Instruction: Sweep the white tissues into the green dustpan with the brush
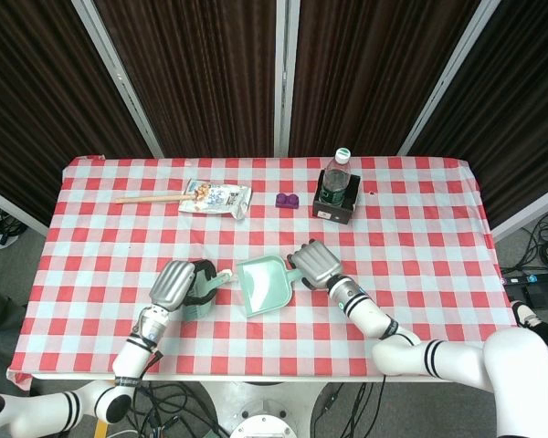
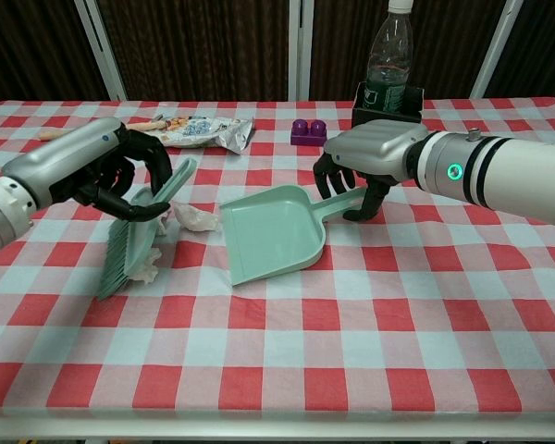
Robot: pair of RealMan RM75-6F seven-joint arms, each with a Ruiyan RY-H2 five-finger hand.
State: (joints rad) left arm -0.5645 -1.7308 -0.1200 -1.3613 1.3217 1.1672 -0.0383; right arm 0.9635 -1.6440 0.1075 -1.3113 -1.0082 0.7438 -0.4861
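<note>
Bare checked table (image 2: 287,370) along the near edge, open room in front of everything. Left hand (image 2: 111,176) wrapped around the brush (image 2: 134,242), bristles down and tilted onto a white tissue (image 2: 148,268); another tissue (image 2: 196,218) just beyond, beside the green dustpan (image 2: 270,231) mouth. Right hand (image 2: 370,162) curled over the dustpan handle, gripping it. Farther back: snack packet (image 2: 203,132), wooden stick (image 1: 151,196), purple block (image 2: 306,130), bottle (image 2: 387,51) upright in a black holder (image 1: 336,203).

Dark curtains (image 1: 201,73) hang behind the checkered table (image 1: 420,237).
</note>
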